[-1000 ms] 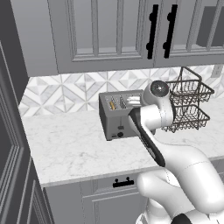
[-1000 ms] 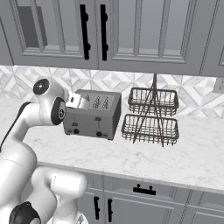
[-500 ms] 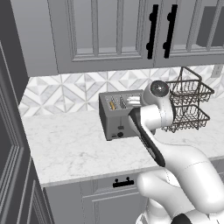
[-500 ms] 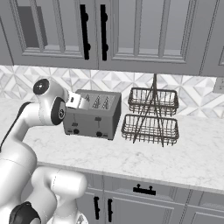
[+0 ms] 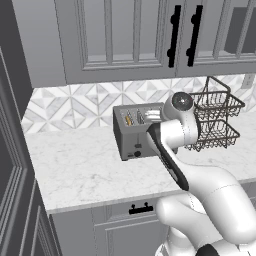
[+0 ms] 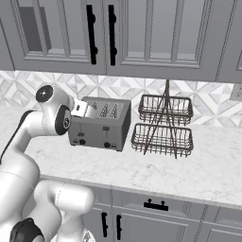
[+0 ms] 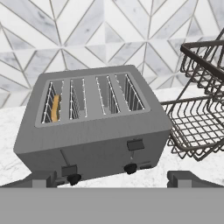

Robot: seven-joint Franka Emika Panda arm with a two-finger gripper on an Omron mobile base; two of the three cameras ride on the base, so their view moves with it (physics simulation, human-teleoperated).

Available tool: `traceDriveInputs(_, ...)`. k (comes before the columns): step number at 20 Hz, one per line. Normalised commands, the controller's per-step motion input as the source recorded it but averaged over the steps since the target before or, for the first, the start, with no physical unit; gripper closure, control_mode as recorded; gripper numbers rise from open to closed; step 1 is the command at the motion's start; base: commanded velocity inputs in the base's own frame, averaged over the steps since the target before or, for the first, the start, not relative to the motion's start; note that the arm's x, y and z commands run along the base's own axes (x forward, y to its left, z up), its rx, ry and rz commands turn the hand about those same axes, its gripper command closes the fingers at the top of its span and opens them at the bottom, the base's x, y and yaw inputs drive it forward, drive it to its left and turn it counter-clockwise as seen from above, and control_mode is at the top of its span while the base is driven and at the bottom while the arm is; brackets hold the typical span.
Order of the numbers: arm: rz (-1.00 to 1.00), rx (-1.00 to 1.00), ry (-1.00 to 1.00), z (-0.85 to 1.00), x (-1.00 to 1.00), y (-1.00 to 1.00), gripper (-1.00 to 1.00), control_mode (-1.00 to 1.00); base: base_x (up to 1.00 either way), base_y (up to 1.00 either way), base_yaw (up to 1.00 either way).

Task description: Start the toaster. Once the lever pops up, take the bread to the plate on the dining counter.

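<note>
I've got the toaster point(image 7: 94, 127) square in the hand cam, sitting on the white marble surface point(image 5: 85, 170) w/ its back near the chevron tile backsplash point(image 7: 87, 35). Four slots on top; the bread point(image 7: 55, 108) sits down inside the leftmost slot as the hand cam sees it, just a thin golden edge showing thru the slot. On the front face the left lever point(image 7: 69, 170) sits lower than the right lever point(image 7: 135, 145), each w/ a round black knob beside or under it, left knob point(image 7: 74, 179) and right knob point(image 7: 130, 169). My fingers point(image 7: 111, 178) are spread wide, one tip low left point(image 7: 41, 179) and one low right point(image 7: 186, 178), nothing between them but the toaster's lower front; they hang in front of the toaster w/o touching it as far as I can tell. From the left base cam the arm's wrist covers the right part of the toaster point(image 5: 135, 131); bread point(image 5: 128, 119) visible as a tan sliver in a slot. From the right base cam the toaster point(image 6: 101, 124) stands just left of a two-tier dark wire basket rack point(image 6: 164, 127), close but apart. Grey cabinets point(image 6: 108, 33) w/ black handles hang above, grey drawers point(image 5: 125, 220) below the surface.
</note>
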Motion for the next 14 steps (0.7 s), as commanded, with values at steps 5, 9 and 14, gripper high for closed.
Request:
traceDriveInputs(5,0.0,0.0,0.0,0.0,0.0,0.0,-1.0,-1.0,0.0,0.0,0.0)
traceDriveInputs(9,0.0,0.0,0.0,0.0,0.0,0.0,-1.0,-1.0,0.0,0.0,0.0)
traceDriveInputs(14,0.0,0.0,0.0,0.0,0.0,0.0,-1.0,-1.0,0.0,0.0,0.0)
